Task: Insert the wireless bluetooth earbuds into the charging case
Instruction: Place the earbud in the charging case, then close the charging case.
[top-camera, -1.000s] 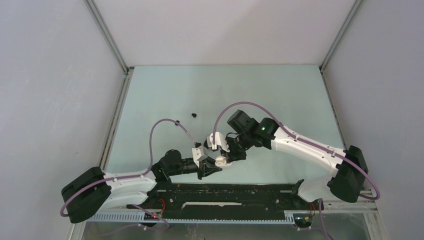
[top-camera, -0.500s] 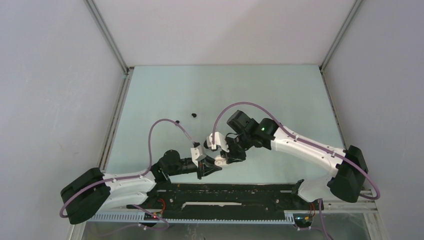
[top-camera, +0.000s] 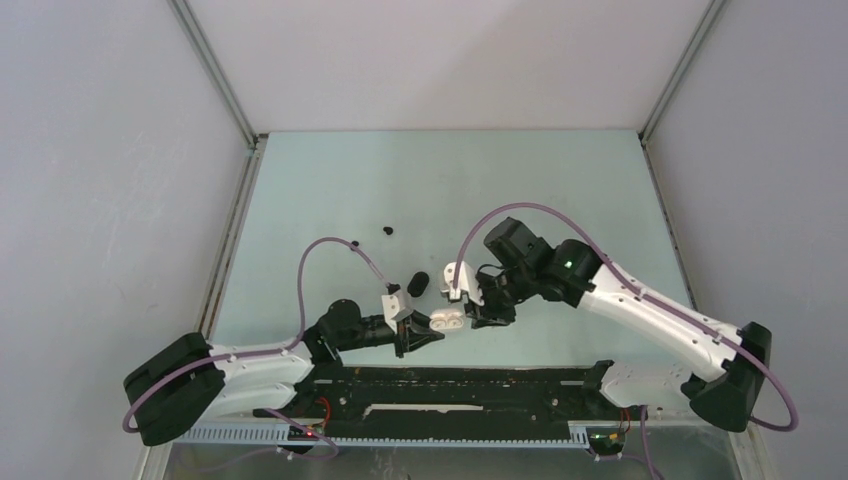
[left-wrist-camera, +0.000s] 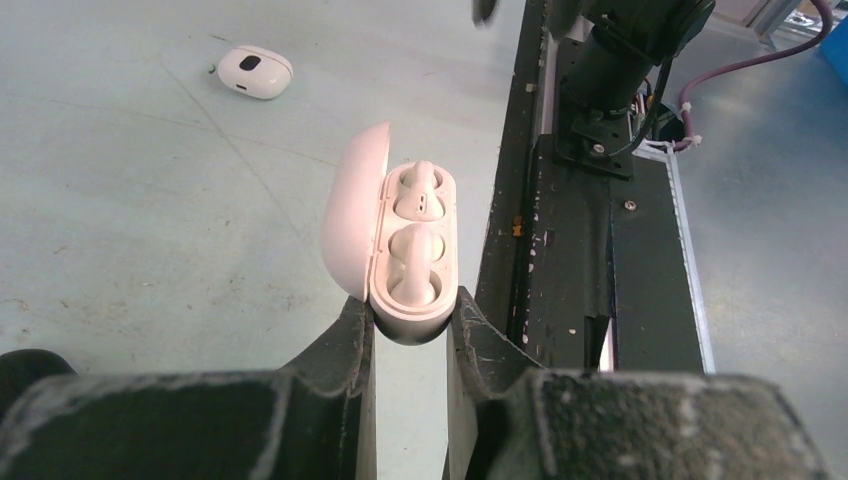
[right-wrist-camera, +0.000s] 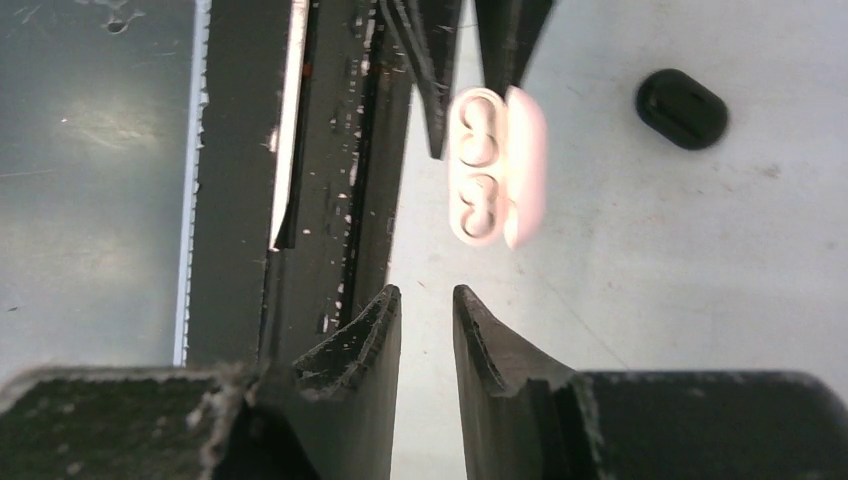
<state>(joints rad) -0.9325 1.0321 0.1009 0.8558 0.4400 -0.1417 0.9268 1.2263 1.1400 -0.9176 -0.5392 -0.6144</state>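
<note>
My left gripper is shut on the near end of an open white charging case, holding it low near the table's front edge. In the left wrist view the case has its lid swung left and two white earbuds seated in it, one behind and one in front, between my left gripper's fingertips. My right gripper is just right of the case, narrowly open and empty. The right wrist view shows it short of the case. Two black earbuds lie on the table farther back.
A closed black case lies just behind the left gripper and shows in the right wrist view. A closed white case lies on the table beyond. The black base rail runs along the front edge.
My right gripper has drawn back to the right, off the white case, uncovering the open case and the black case behind it. The left gripper has kept still with the case.
</note>
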